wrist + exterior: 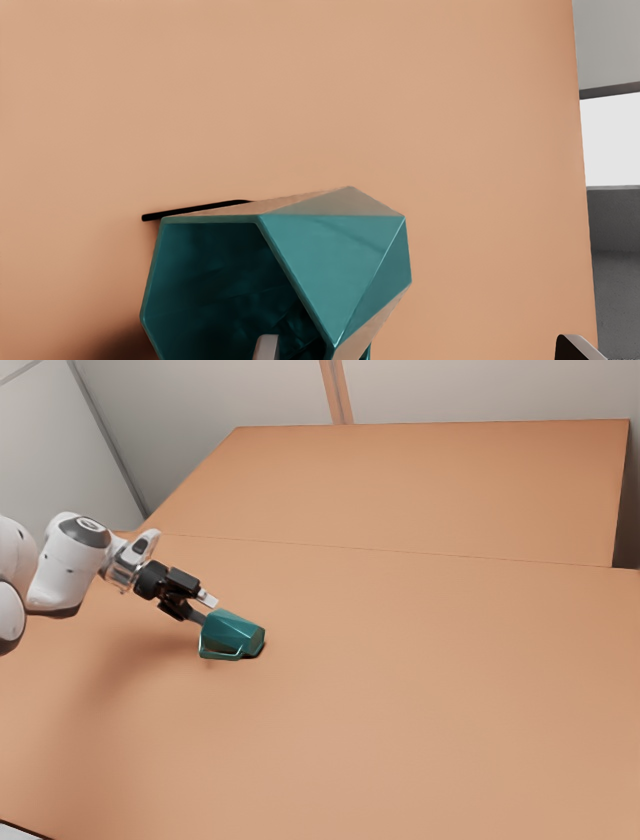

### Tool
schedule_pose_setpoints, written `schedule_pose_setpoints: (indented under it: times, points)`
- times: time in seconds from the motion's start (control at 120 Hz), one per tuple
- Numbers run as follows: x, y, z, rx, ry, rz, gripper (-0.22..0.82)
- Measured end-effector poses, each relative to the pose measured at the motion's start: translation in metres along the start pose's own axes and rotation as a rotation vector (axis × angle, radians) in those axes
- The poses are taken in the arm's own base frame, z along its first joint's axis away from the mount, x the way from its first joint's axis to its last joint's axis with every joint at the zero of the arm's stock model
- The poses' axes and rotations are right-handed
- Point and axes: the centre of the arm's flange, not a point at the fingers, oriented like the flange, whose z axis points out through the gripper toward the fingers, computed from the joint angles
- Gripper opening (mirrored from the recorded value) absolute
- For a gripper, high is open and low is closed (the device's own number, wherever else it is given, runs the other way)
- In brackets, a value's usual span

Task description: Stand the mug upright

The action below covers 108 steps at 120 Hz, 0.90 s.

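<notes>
Just beyond the tool (207, 611), near its fingertips, the mug (234, 634) lies on its side on the surface (420, 700), mouth toward the tool, long axis leading away. The tool is spread open, one finger overlapping the mouth, contact unclear; righting likely needs that mouth end raised.

A big orange-brown table (420, 690) with a mug (236, 628) on it.
A thin line (400, 550) runs across the flat top. The blue-green mug lies tipped on its side, its open end toward the exterior view's left. A thin black strip (200, 207) shows beside it.
</notes>
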Motion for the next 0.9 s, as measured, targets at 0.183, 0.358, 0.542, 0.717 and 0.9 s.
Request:
schedule_pose_setpoints:
  times: [0.183,0.358,0.542,0.717,0.9]
  points:
    - [0.002,-0.015,0.010,-0.022,0.006,0.013,0.60]
    - [0.003,-0.018,0.017,-0.048,0.009,0.028,0.58]
    - [0.002,-0.018,0.023,-0.083,0.009,0.038,0.28]
    - [0.002,-0.016,0.025,-0.100,0.008,0.055,0.01]
    - [0.004,-0.008,0.023,-0.110,0.005,0.089,-0.11]
